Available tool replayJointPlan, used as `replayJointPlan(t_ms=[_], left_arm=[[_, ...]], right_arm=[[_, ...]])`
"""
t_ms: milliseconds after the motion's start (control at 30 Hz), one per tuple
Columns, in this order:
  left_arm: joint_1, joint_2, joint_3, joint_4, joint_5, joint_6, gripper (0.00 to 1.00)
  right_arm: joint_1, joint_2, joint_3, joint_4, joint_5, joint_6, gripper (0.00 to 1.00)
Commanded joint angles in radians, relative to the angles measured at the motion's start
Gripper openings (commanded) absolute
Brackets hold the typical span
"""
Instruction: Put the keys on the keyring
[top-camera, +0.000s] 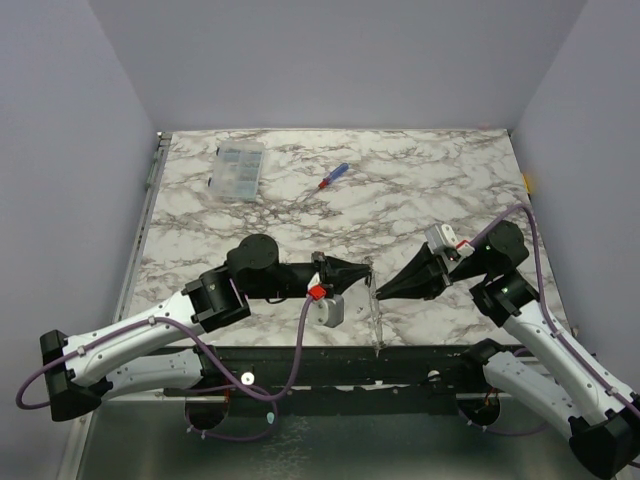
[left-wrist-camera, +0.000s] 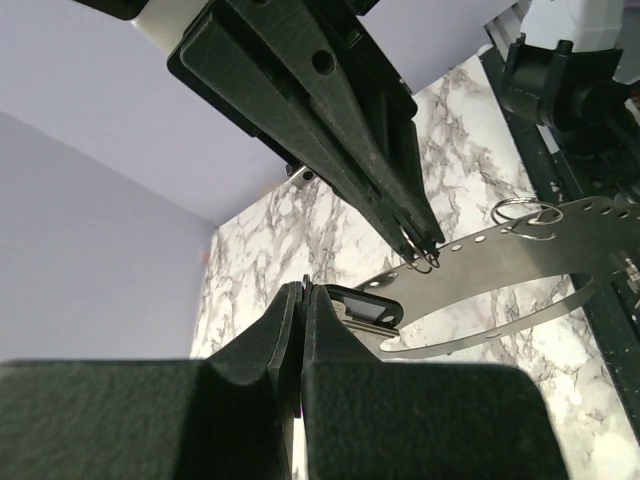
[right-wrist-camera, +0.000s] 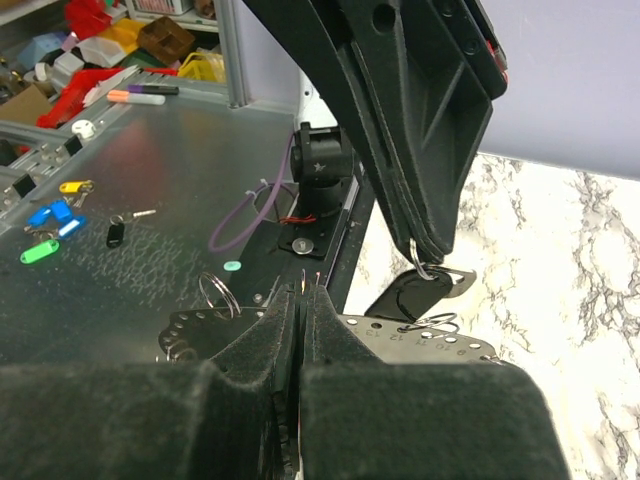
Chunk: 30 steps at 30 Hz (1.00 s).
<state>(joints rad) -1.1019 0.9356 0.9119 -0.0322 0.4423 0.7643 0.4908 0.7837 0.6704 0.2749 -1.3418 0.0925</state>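
My left gripper (top-camera: 368, 272) (left-wrist-camera: 303, 290) is shut on the small wire ring of a key (left-wrist-camera: 365, 308) with a black oval head. The key hangs just under its tips in the right wrist view (right-wrist-camera: 420, 293). The keyring (left-wrist-camera: 520, 245), a pale grey perforated strip curved in a loop, stands on edge near the table's front edge (top-camera: 376, 320). My right gripper (top-camera: 380, 294) (right-wrist-camera: 303, 292) is shut on a small wire ring threaded through the strip. Both tips nearly meet over the strip (right-wrist-camera: 440, 347). Other keys are in view on the grey metal table.
A clear compartment box (top-camera: 238, 170) and a red-and-blue screwdriver (top-camera: 333, 177) lie at the back of the marble table (top-camera: 450, 180). More wire rings hang on the strip (left-wrist-camera: 522, 213). The black front rail (top-camera: 330, 365) runs just below the grippers.
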Motion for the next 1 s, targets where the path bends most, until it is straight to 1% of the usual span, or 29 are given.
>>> replayJointPlan(t_ms=[0,233,467,633,967], left_arm=[[-0.004,-0.005,-0.021,0.075,-0.050,-0.007,0.00],[-0.004,-0.030,-0.039,0.079,0.089,-0.003,0.00],[-0.004,-0.066,-0.058,0.072,0.112,-0.035,0.00],[-0.004,-0.058,-0.065,0.071,0.137,-0.058,0.00],[-0.006,-0.035,-0.083,0.071,0.148,-0.057,0.00]], right_arm=[[-0.003,-0.017,0.012,-0.003,-0.029,0.004,0.01],[-0.003,-0.008,0.025,0.004,-0.007,0.000,0.01],[-0.003,-0.006,0.036,0.004,-0.007,0.001,0.01],[-0.002,0.006,0.037,0.016,-0.005,0.011,0.01],[-0.003,0.015,0.043,0.024,-0.011,0.023,0.01]])
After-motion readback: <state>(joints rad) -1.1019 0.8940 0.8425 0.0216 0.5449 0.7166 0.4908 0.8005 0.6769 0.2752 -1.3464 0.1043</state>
